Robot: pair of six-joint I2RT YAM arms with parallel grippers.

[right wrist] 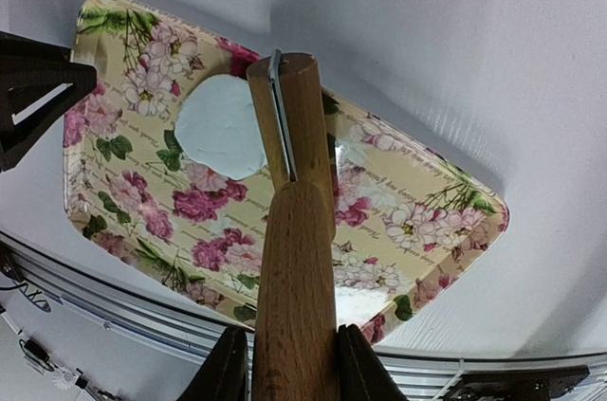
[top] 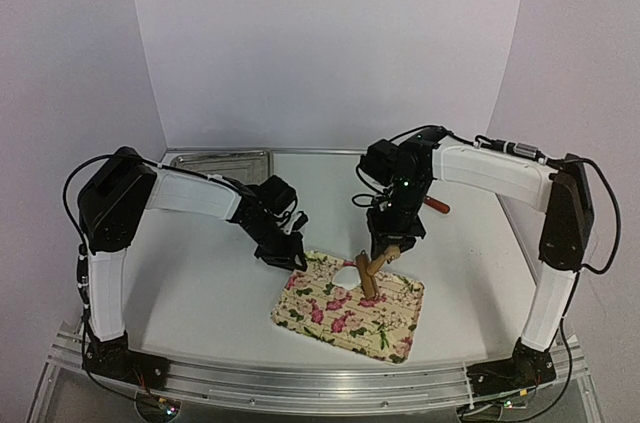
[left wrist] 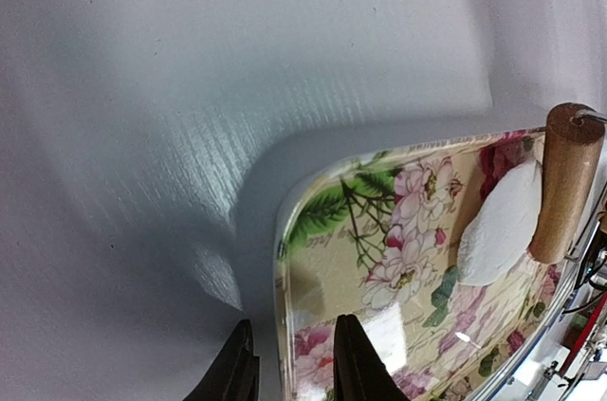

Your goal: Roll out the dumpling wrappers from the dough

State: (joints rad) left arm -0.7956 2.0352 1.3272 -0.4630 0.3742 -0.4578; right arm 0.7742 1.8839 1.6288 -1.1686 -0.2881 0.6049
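Note:
A flat white oval of dough [top: 345,276] lies on the floral tray [top: 385,338], toward its far left end. It also shows in the left wrist view [left wrist: 498,226] and the right wrist view [right wrist: 220,126]. No cut round wrappers are in view. My right gripper [right wrist: 292,333] is shut on the handle of a wooden rolling pin [right wrist: 294,136]. The pin slants down, with its far end over the dough's right edge. My left gripper [left wrist: 296,325] straddles the tray's rim [left wrist: 281,259] near a corner, jaws close on it.
A shallow metal tray [top: 220,158] stands at the back left. A reddish-brown handle [top: 436,206] lies on the table behind my right arm. An aluminium rail [top: 300,378] runs along the near edge. White walls close in the back and sides.

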